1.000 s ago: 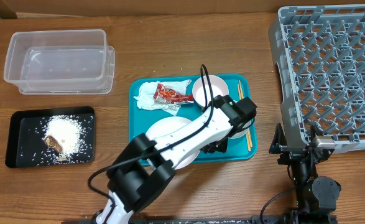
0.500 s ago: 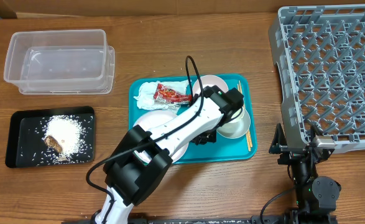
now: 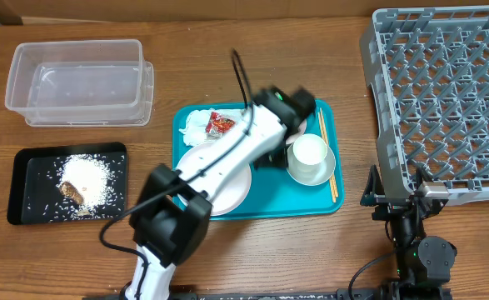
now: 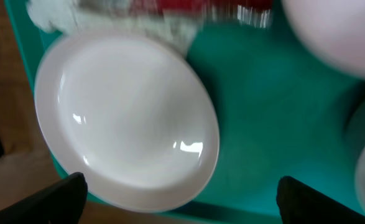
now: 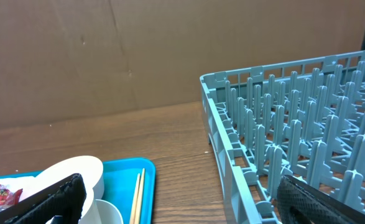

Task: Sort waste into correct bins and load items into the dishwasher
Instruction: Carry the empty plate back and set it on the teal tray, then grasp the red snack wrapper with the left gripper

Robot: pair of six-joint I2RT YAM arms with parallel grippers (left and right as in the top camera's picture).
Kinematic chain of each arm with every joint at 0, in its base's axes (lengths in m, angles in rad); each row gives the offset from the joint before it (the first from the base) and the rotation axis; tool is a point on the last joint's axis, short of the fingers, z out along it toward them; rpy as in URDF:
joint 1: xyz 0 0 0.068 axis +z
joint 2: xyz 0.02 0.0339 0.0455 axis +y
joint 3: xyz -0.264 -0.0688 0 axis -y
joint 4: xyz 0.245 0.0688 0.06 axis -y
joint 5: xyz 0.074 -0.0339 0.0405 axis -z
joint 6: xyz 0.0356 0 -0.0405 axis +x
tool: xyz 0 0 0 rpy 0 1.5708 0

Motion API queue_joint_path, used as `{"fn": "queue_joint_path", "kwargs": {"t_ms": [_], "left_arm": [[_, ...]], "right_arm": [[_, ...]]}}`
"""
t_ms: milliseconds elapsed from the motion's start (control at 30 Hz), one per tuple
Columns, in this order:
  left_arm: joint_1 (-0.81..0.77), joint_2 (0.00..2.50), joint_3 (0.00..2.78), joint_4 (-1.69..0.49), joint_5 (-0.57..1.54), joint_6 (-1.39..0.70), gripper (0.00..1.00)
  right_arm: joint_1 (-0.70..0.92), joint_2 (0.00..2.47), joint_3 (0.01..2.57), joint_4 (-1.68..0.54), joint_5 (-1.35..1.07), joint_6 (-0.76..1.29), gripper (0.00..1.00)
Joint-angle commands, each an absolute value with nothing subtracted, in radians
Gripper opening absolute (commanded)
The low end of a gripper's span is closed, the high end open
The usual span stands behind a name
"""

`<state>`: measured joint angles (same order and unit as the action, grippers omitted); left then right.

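Note:
The white plate (image 4: 123,118) lies at the front left of the teal tray (image 3: 265,204). Behind it are the crumpled napkin (image 3: 194,127) and red wrapper (image 3: 220,123). A white cup (image 3: 308,152) stands in the grey-green bowl (image 3: 321,172), with the chopsticks (image 3: 328,162) to their right. My left gripper (image 4: 185,202) hangs open and empty above the plate and tray. Its wrist (image 3: 287,107) covers most of a white bowl (image 4: 337,31). My right gripper (image 5: 182,205) is open and empty between tray and dishwasher rack (image 3: 444,100).
At the far left stands a clear tub (image 3: 82,83). In front of it is the black tray (image 3: 27,200), holding rice (image 3: 90,173) and a brown scrap (image 3: 72,192). My left arm (image 3: 219,171) crosses the plate. The rack's near wall (image 5: 232,155) is close to my right gripper.
My left gripper has opened and swung from the tray's front right toward its back. The white cup now shows, standing in the grey-green bowl. The right arm has not moved.

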<state>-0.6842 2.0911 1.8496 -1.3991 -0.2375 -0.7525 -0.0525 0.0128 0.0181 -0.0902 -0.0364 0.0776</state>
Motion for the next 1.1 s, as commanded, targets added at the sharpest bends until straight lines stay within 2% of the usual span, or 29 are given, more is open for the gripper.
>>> {"fn": "queue_joint_path", "kwargs": {"t_ms": [0, 233, 433, 633, 800, 933, 1067], "left_arm": [[-0.6, 2.083, 1.919, -1.359, -0.244, -0.71, 1.0], [-0.434, 2.101, 1.873, -1.241, -0.003, -0.825, 1.0], [-0.398, 2.123, 1.806, -1.206, 0.097, -0.899, 1.0], [-0.4, 2.123, 1.773, -1.177, 0.124, -0.989, 0.94], [-0.4, 2.123, 1.714, -1.151, 0.125, -1.092, 0.94], [-0.398, 2.123, 1.665, -1.055, 0.125, -1.098, 0.93], [-0.398, 2.123, 1.655, -0.985, 0.121, -1.098, 0.88]], "right_arm": [[-0.057, 0.003, 0.008, -0.084, -0.028, 0.075, 1.0], [-0.057, 0.003, 0.008, -0.084, -0.028, 0.075, 1.0], [-0.057, 0.003, 0.008, -0.084, -0.028, 0.075, 1.0], [-0.057, 0.003, 0.008, -0.084, -0.028, 0.075, 1.0], [-0.057, 0.003, 0.008, -0.084, -0.028, 0.075, 1.0], [-0.057, 0.003, 0.008, -0.084, -0.027, 0.075, 1.0], [-0.057, 0.003, 0.008, -0.084, -0.027, 0.075, 1.0]]}}
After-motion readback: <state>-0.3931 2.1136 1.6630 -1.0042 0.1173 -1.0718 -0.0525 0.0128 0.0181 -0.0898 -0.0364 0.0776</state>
